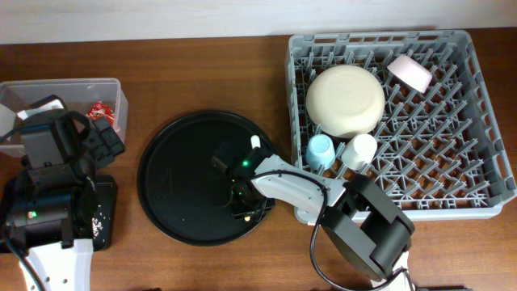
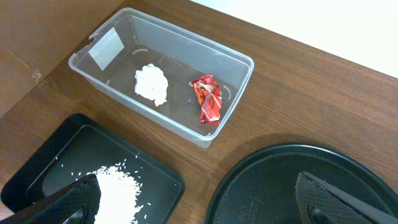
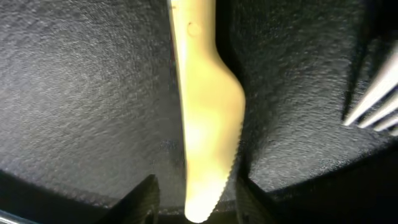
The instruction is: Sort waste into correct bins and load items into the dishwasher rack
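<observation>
My right gripper (image 3: 196, 199) is low over the round black tray (image 1: 178, 174). Its open fingers straddle the end of a pale yellow plastic utensil with a serrated edge (image 3: 205, 106); the right finger is against it and the left one is apart. Pale fork tines (image 3: 373, 99) lie to its right. My left gripper (image 2: 199, 205) is open and empty. The clear box (image 2: 236, 62) holds the white napkin (image 2: 152, 84) and the red wrapper (image 2: 207, 99). The rice (image 2: 118, 186) lies in the shallow black tray (image 2: 37, 168). The grey rack (image 1: 485, 105) holds the cream bowl (image 1: 346, 99), pink bowl (image 1: 410, 73), blue cup (image 1: 320, 150) and white cup (image 1: 360, 150).
The left arm (image 1: 48, 178) covers much of the shallow black tray and part of the clear box (image 1: 113, 85) in the overhead view. The right arm reaches from the front edge across the rack's near left corner. Bare wood shows between the trays and the box.
</observation>
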Motion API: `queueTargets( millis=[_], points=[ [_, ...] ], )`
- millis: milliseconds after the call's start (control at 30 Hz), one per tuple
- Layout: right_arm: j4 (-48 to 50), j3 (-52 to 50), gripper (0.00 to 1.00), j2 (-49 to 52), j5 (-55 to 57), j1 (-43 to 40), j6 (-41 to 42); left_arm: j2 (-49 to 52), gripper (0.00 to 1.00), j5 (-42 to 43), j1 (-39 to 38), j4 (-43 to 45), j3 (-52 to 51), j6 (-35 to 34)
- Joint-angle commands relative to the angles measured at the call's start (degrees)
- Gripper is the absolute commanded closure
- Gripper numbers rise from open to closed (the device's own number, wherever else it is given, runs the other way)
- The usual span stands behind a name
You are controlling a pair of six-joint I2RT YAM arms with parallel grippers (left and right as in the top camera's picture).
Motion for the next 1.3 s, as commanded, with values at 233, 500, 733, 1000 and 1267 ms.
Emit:
queueTargets(
  millis=[233, 500, 733, 1000, 1267],
  points=[
    [0.4, -1.0, 0.75, 3.1, 3.5, 1.4, 0.4, -0.3, 0.01, -0.6, 0.2, 0.1, 0.2, -0.1],
    [-0.4, -0.4, 0.82, 0.6, 5.8, 1.1, 0.4, -0.3, 0.01, -0.6, 0.2, 0.1, 0.2, -0.1],
    [-0.6, 0.1, 0.83, 0.0, 6.3, 1.1, 0.3, -0.3, 0.01, -0.6, 0.2, 0.1, 0.2, -0.1],
    [-0.6, 0.1, 0.96, -1.8, 6.4, 1.1, 0.3, -0.3, 0.01, -0.6, 0.2, 0.1, 0.2, -0.1],
    [0.8, 0.1, 0.96, -1.7, 6.9, 2.4, -0.7, -0.3, 0.01, -0.6, 0.2, 0.1, 0.2, -0.1]
  ],
)
